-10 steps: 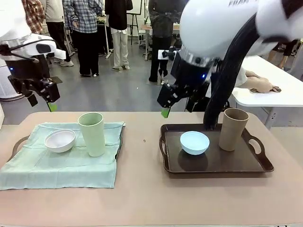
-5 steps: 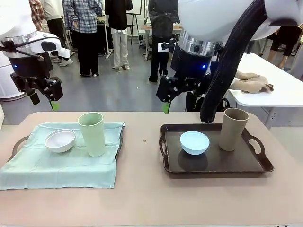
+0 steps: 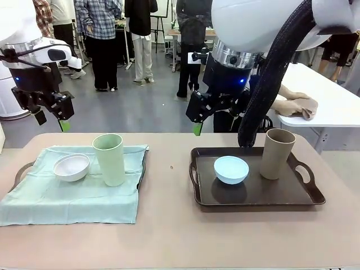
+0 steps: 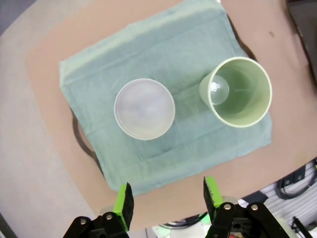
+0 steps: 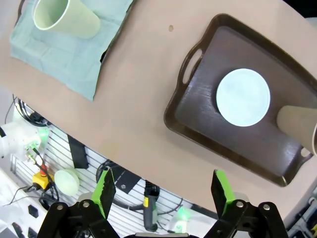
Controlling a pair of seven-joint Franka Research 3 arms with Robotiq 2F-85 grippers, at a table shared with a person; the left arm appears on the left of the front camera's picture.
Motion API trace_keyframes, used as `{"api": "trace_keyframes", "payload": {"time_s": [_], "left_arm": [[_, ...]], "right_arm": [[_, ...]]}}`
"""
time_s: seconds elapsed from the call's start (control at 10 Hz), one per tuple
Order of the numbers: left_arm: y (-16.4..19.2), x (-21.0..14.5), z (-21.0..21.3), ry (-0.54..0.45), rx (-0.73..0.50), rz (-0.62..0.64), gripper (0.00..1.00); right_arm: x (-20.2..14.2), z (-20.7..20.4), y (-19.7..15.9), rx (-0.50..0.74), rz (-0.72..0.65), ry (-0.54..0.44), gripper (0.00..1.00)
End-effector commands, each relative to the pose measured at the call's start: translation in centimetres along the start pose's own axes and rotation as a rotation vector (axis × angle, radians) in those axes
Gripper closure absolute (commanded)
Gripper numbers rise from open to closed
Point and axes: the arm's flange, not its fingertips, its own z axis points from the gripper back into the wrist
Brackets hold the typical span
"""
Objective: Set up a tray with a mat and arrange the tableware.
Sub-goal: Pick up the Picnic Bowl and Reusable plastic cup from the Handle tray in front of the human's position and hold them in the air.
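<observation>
No lettering, label or number is legible anywhere.

Mint-green plain cloth mat point(image 3: 73, 202); on it a white round bowl point(image 3: 71, 167) and pale green tall cup point(image 3: 109, 159). At three o'clock: dark brown tray point(image 3: 259, 194), light blue bowl point(image 3: 231, 169), tan-brown cup point(image 3: 277, 153).

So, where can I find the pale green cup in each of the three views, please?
Front view: the pale green cup stands left of centre on the green mat, just right of the white bowl.
Left wrist view: seen from above, right of the middle, on the mat.
Right wrist view: in the top left corner, on the mat.
Shared landmark: the green mat under the cup.
</observation>
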Motion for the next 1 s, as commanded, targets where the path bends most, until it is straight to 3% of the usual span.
{"api": "trace_keyframes", "payload": {"time_s": [0.0,0.6,0.7,0.9], "left_arm": [[0.0,-0.1,-0.2,-0.010,0.001,-0.016,0.25],[-0.1,0.0,0.0,0.000,0.000,-0.001,0.25],[0.4,0.8,0.5,-0.009,-0.046,0.029,0.25],[4.5,1.8,0.2,0.011,-0.202,0.039,0.25]], "right_arm": [[-0.2,-0.4,-0.4,0.009,0.016,-0.015,0.00],[0.0,0.0,0.0,0.000,0.001,0.000,0.00],[0.1,0.5,-2.8,-0.039,-0.050,0.020,0.00],[-2.1,1.9,-11.7,0.031,-0.247,0.025,0.00]]}}
